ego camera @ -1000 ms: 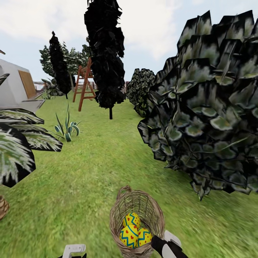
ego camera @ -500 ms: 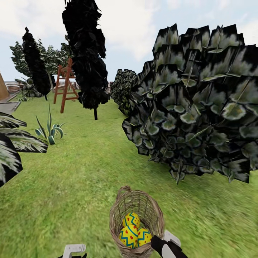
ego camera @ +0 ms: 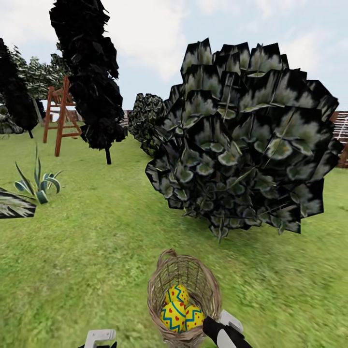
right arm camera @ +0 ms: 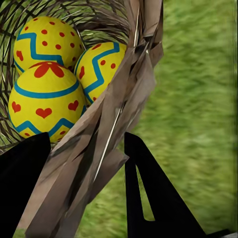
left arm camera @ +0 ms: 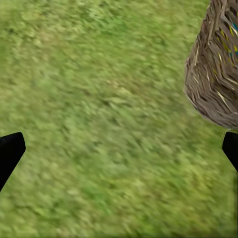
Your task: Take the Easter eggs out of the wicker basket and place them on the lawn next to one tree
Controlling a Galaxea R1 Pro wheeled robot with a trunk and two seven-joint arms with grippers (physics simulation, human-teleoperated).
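Observation:
The wicker basket [ego camera: 186, 282] hangs low in the head view, just in front of me and above the lawn [ego camera: 96, 241]. Three yellow Easter eggs [ego camera: 178, 309] with blue and red patterns lie inside it. My right gripper [ego camera: 218, 328] is shut on the basket's rim; in the right wrist view its black fingers [right arm camera: 148, 188] stand on either side of the woven wall [right arm camera: 119, 114], with the eggs [right arm camera: 47, 96] close by. My left gripper [left arm camera: 119, 148] is open over grass, and the basket [left arm camera: 215, 74] is off to one side. A tree [ego camera: 241, 140] with a dense speckled crown stands just ahead; its trunk is hidden.
A black-leaved tree [ego camera: 89, 72] and a wooden playset frame [ego camera: 60, 113] stand at the back left. A spiky striped plant [ego camera: 37, 181] and a palm frond [ego camera: 14, 207] are at the left. A second speckled tree [ego camera: 147, 118] is further back, with fence [ego camera: 340, 128] at the right.
The whole head view has swung to the right, so trees and playset slid left in the picture. The basket, eggs and both grippers keep their places in the frame.

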